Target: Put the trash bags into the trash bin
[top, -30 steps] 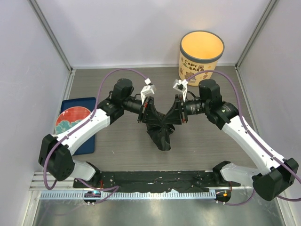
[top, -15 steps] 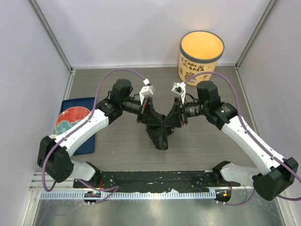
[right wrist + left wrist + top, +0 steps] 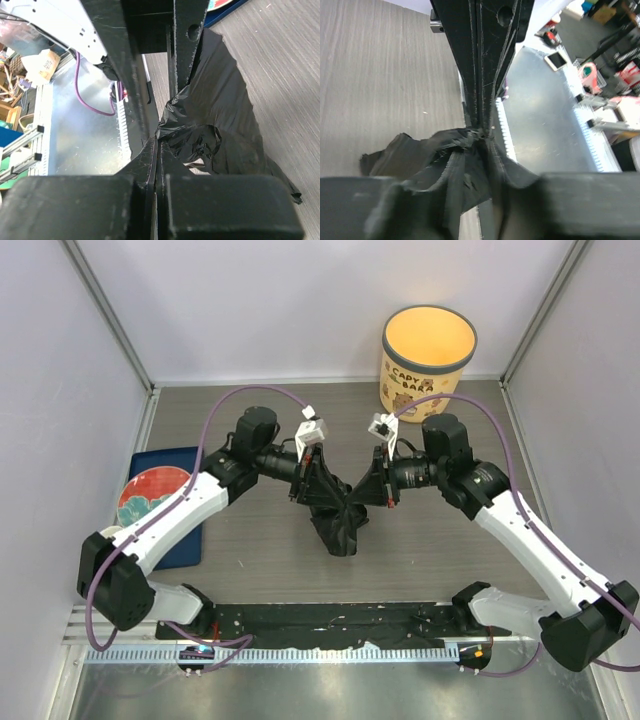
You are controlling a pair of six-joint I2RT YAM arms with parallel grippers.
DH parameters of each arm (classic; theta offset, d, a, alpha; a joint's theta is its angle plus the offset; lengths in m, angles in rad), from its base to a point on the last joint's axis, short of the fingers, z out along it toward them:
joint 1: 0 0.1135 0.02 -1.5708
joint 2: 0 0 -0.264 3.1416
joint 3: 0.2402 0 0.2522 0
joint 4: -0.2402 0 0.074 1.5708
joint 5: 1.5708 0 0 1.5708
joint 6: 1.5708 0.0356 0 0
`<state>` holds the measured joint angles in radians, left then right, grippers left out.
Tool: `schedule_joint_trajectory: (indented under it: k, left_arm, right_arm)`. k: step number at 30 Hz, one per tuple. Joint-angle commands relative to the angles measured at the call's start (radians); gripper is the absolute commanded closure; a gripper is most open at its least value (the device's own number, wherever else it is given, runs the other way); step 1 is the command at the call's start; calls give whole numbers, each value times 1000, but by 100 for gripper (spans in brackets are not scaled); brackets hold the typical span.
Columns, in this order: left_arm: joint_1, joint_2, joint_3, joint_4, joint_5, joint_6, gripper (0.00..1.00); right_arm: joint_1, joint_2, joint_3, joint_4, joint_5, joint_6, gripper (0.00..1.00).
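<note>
Nearest the near edge, the loose crumpled tail of the black trash bag drooped toward the middle of the surface; whether it rested there or hung just clear could not be told. In my judgement the danger lay here. The film was thin and glossy and held only by a small pinch, so it could slip free, or tear if the two arms pulled unevenly, and the trailing tail could catch the bin's rim. Just beyond the tail, the left hand and right hand met almost tip to tip, the right clamped shut on the film, the left opening. The bag was bunched between them and hung below. The trash bin stood upright, well apart, at the far right corner.
</note>
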<state>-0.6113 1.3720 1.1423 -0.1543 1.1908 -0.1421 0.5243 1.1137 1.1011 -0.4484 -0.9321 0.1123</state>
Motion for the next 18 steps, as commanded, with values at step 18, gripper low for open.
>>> schedule_joint_trajectory:
  k: [18]
  left_arm:
    - [-28, -56, 22, -10, -189, -4, 46]
  right_arm:
    - [5, -38, -52, 263, 93, 257, 99]
